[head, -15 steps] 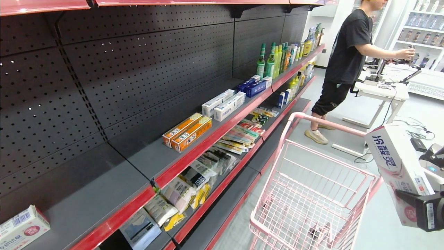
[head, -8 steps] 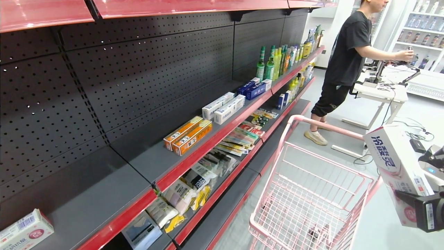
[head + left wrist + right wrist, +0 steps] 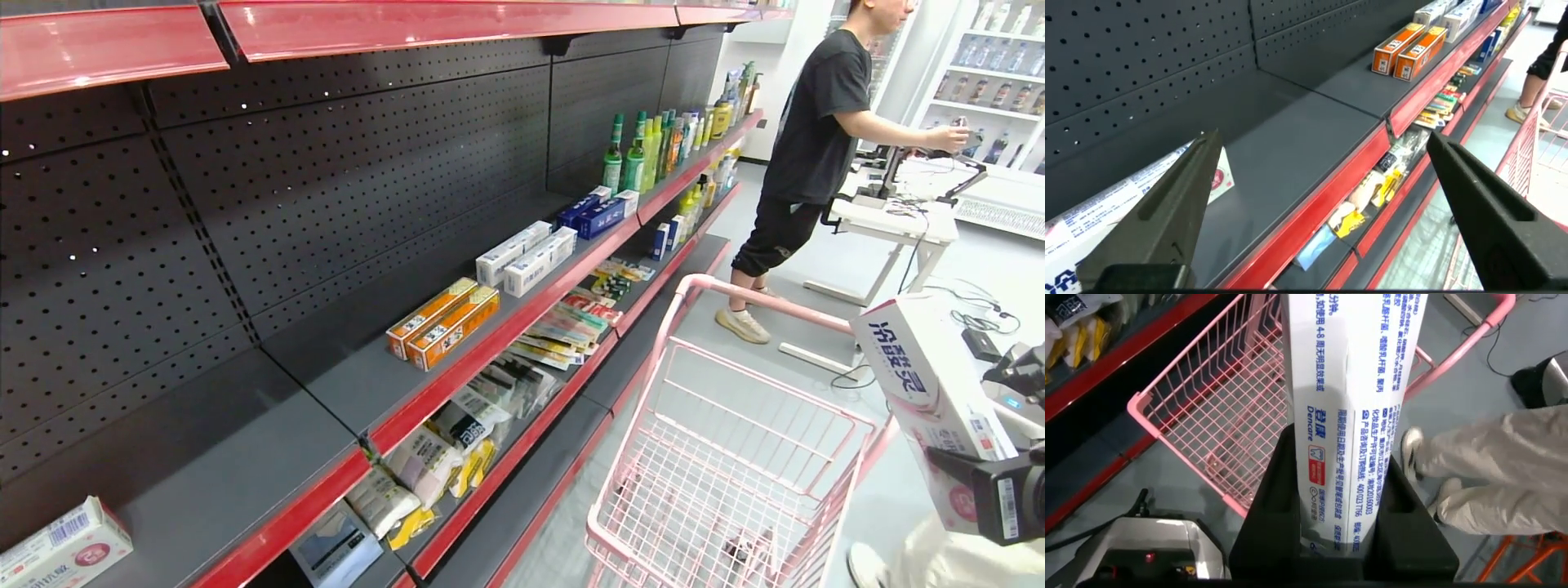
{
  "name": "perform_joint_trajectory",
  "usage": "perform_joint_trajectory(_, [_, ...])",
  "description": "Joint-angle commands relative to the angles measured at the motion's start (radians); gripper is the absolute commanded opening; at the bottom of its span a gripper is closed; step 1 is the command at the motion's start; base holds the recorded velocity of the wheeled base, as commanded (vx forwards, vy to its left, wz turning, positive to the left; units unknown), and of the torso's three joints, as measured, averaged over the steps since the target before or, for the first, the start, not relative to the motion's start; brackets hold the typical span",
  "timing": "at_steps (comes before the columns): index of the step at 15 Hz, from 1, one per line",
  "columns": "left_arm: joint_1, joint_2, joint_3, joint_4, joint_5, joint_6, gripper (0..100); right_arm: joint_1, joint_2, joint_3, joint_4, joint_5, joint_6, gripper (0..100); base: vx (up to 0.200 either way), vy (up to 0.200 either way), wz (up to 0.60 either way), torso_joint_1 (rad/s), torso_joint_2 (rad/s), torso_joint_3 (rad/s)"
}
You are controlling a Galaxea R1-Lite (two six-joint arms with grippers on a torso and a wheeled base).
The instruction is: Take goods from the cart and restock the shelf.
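Well, the white box (image 3: 922, 371) I was carrying sat in the right gripper (image 3: 976, 490), clamped near its lower end and leaning slightly, its blue-lettered top face turned toward the shelf. On the right wrist feed the two black fingers (image 3: 1282, 482) pressed flat against both long sides of the box (image 3: 1351, 400), so that claw (image 3: 1343, 453) was closed firmly on it. I had it held in the air just off the right side of the pink cart (image 3: 767, 300), whose wire basket (image 3: 1221, 408) lay below and beyond the box.

My left gripper (image 3: 1323, 139) hung with its jaws spread wide and nothing between them, above the grey board of the shelf (image 3: 1306, 155). Close beside one finger, another white carton (image 3: 1118, 208) lay flat on that board, at the near left end of the shelf (image 3: 343, 384). Farther along the same board I could see two orange boxes (image 3: 445, 318) side by side, then white boxes (image 3: 526, 249), blue boxes (image 3: 596, 208) and green bottles (image 3: 637, 147). Soft packets (image 3: 441, 449) crowded the tier underneath.
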Motion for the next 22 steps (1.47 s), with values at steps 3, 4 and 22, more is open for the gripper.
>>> perform_joint_trajectory(3, [0.0, 0.001, 0.0, 0.0, 0.001, 0.0, 100, 0.0, 0.009, 0.003, 0.0, 0.0, -0.004, 0, 0.0, 0.0, 0.4, 0.002, 0.0, 0.002])
perform_joint_trajectory(4, [0.0, 0.001, 0.002, 0.0, 0.001, 0.0, 100, 0.0, 0.015, 0.004, 0.0, 0.0, -0.004, 0, 0.0, 0.0, 0.6, 0.002, -0.01, -0.002])
perform_joint_trajectory(22, [0.0, 0.001, 0.0, 0.0, 0.001, 0.0, 100, 0.0, 0.003, 0.004, -0.008, 0.0, -0.039, 0, 0.0, 0.0, 0.57, 0.003, 0.0, 0.001])
